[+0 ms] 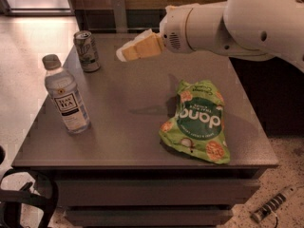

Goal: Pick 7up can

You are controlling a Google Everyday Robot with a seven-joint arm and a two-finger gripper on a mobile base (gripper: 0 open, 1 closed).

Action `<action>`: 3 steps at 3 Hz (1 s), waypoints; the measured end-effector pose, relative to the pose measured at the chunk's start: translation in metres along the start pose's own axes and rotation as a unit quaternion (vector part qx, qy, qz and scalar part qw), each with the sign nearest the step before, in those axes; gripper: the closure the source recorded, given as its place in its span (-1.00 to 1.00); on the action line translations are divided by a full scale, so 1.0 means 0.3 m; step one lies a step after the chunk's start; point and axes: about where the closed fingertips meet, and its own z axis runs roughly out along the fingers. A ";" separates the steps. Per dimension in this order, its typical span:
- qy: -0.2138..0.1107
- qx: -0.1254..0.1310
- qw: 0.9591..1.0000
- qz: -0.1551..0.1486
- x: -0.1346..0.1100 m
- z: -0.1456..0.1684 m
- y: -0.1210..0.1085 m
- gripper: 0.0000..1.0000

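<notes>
end effector [123, 54] near 7up can [87, 51], over table [128, 132]

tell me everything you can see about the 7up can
The 7up can is a small slim metal can with a silvery top, pull tab and dull green-grey printed side. It stands upright near the far left corner of the table, behind the bottle, touching only the tabletop. The gripper hovers to its right, apart from it.
</notes>
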 end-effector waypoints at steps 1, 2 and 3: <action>-0.022 0.005 1.000 0.012 0.030 0.194 0.043 -1.00; -0.036 0.008 0.999 0.020 0.046 0.291 0.057 -1.00; -0.056 -0.003 0.998 0.034 0.051 0.417 0.061 -1.00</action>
